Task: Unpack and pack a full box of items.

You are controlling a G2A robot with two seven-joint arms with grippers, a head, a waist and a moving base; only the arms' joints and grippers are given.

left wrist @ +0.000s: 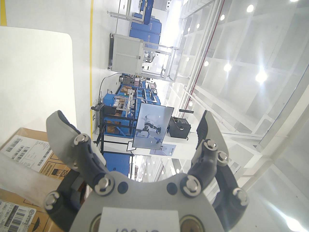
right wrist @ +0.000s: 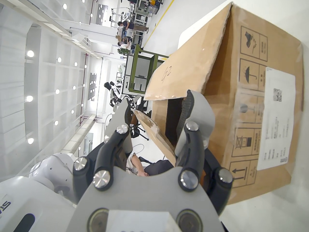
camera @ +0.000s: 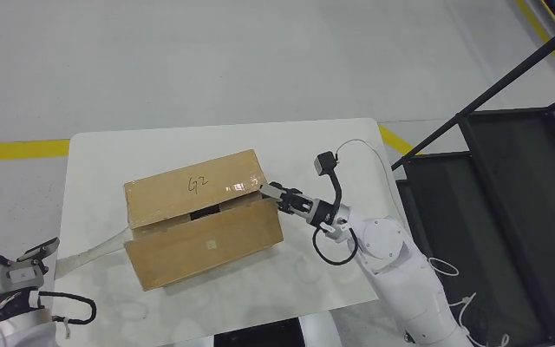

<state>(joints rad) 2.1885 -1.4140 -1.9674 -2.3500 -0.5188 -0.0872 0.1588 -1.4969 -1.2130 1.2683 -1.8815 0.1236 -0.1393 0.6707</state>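
Observation:
A brown cardboard box (camera: 204,217) marked with handwriting lies in the middle of the white table (camera: 329,156). Its two long top flaps are partly folded in, with a dark gap between them. My right gripper (camera: 276,193) is at the box's right end. In the right wrist view this gripper (right wrist: 159,109) is open, its fingers either side of the corner of the near flap (right wrist: 154,131). The box (right wrist: 253,112) carries a white label on its end wall. My left gripper (left wrist: 132,117) is open and empty, off the table's front left corner (camera: 39,252), beside the box (left wrist: 29,150).
A pale strip of tape (camera: 91,250) trails from the box's left end across the table. A black metal stair frame (camera: 494,191) stands just right of the table. Bare table lies behind the box and at the front right.

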